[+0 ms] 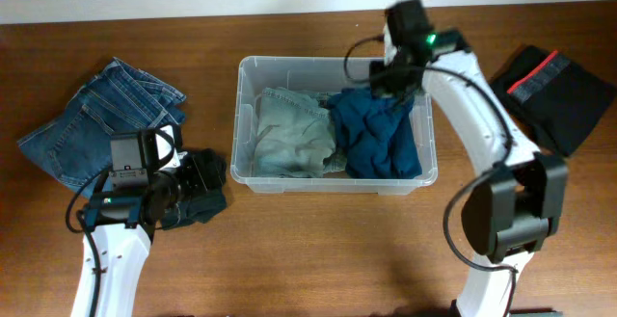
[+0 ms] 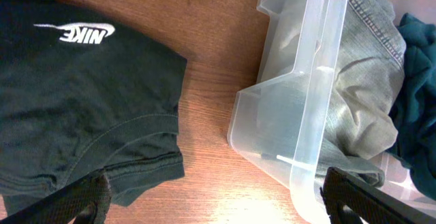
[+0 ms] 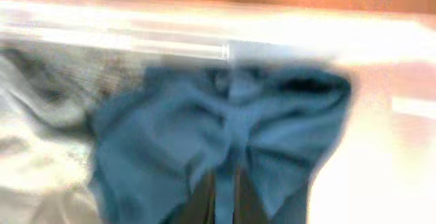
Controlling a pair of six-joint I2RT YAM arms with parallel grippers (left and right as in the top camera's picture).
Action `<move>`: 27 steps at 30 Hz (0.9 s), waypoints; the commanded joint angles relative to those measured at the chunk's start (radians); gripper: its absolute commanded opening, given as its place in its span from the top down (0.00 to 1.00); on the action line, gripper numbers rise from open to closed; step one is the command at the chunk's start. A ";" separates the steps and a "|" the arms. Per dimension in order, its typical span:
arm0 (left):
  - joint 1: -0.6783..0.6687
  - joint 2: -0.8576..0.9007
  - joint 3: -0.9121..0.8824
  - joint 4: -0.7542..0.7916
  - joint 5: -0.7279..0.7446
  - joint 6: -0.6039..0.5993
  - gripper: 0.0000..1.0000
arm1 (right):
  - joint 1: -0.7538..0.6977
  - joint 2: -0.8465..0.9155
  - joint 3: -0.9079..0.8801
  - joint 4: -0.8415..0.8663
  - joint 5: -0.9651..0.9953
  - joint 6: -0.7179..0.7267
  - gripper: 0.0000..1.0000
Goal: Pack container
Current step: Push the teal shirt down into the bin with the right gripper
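The clear plastic container (image 1: 328,184) stands mid-table. Inside it lie pale grey-green jeans (image 1: 289,134) on the left and a blue garment (image 1: 381,134) on the right. My right gripper (image 1: 393,84) is over the bin's far right corner, above the blue garment (image 3: 204,129); nothing is pinched between its fingers (image 3: 204,200), and that view is blurred. My left gripper (image 2: 214,207) stands open just left of the container's corner (image 2: 300,115), above bare wood beside a dark Nike T-shirt (image 2: 82,101), nothing between its fingers.
Blue jeans (image 1: 96,119) lie at the far left of the table. A black garment with a red stripe (image 1: 554,91) lies at the far right. The dark T-shirt (image 1: 202,197) sits between the left arm and the bin.
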 commanded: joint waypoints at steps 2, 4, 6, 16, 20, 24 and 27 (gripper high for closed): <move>-0.003 -0.002 0.004 0.001 -0.006 0.016 0.01 | 0.015 -0.035 0.142 -0.190 -0.026 -0.009 0.95; -0.003 -0.001 0.004 0.001 -0.006 0.016 0.01 | 0.027 -0.035 0.145 -0.256 -0.027 -0.008 0.95; -0.003 -0.002 0.004 0.001 -0.006 0.016 0.01 | 0.044 -0.035 0.128 -0.295 -0.026 -0.009 0.96; -0.003 -0.001 0.004 0.001 -0.006 0.016 0.01 | 0.147 -0.033 -0.079 -0.281 -0.026 0.003 0.95; -0.003 -0.001 0.004 0.001 -0.006 0.016 0.01 | 0.162 -0.033 -0.227 -0.213 -0.025 0.013 0.95; -0.003 -0.002 0.004 0.001 -0.006 0.016 0.01 | 0.150 -0.033 -0.383 -0.104 -0.026 0.022 0.91; -0.003 -0.002 0.004 0.001 -0.006 0.016 0.01 | 0.133 -0.033 -0.475 -0.011 -0.027 0.022 0.84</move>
